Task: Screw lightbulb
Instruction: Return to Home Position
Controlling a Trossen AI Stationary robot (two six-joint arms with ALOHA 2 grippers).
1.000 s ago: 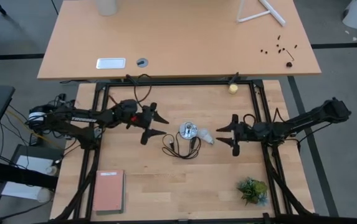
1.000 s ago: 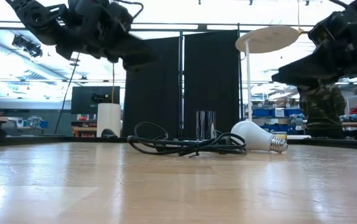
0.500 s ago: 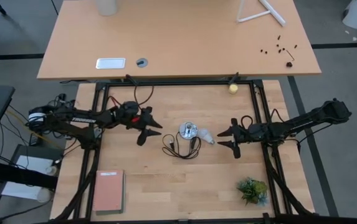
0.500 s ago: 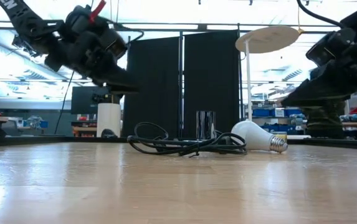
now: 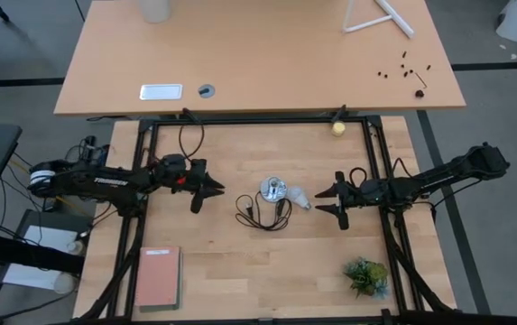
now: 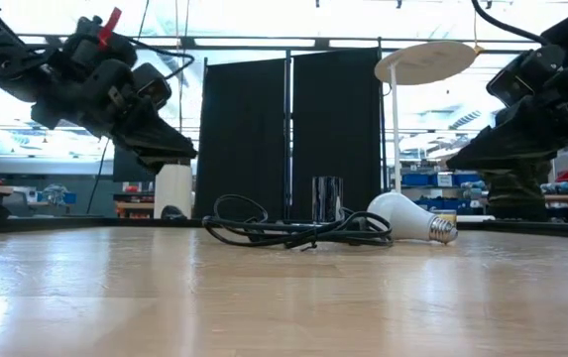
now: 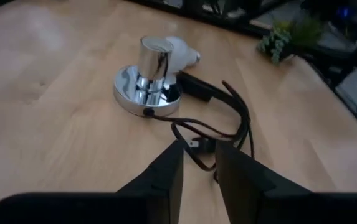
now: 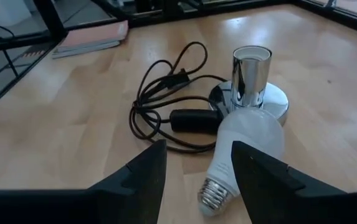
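— Status, going left to right: left pincer (image 5: 207,196)?
— Open, nothing in it. It sits at 9 o'clock of the lamp socket (image 5: 272,190), well apart. The low view shows it up off the worktop (image 5: 240,271). Its wrist view looks past both fingers at the socket and the cord (image 5: 260,215).
— And the lightbulb (image 5: 299,198)?
— Not in the socket. It's lying on its side on the worktop at about 4 o'clock of the socket. Glass end is right against the socket's base, threaded cap points on to 4 o'clock, toward the right arm. Cord loops at 6 o'clock of the socket, just beside the bulb.
— And the right pincer (image 5: 319,200)?
— Open too, empty. At 3 o'clock of the bulb, near it, not touching, also raised off the worktop.
— Step?
— My read: arms are to go home and the bulb is left loose.
— Risks?
— Bulb is round and unheld, so any nudge probably rolls it. The right pincer is the closest thing, and a low swing on the way out could clip the cap. Cord is a snag hazard: a finger catching a loop would drag the socket, and the socket would shove the bulb. As things lie, the bulb isn't screwed in, so the task reads as undone.
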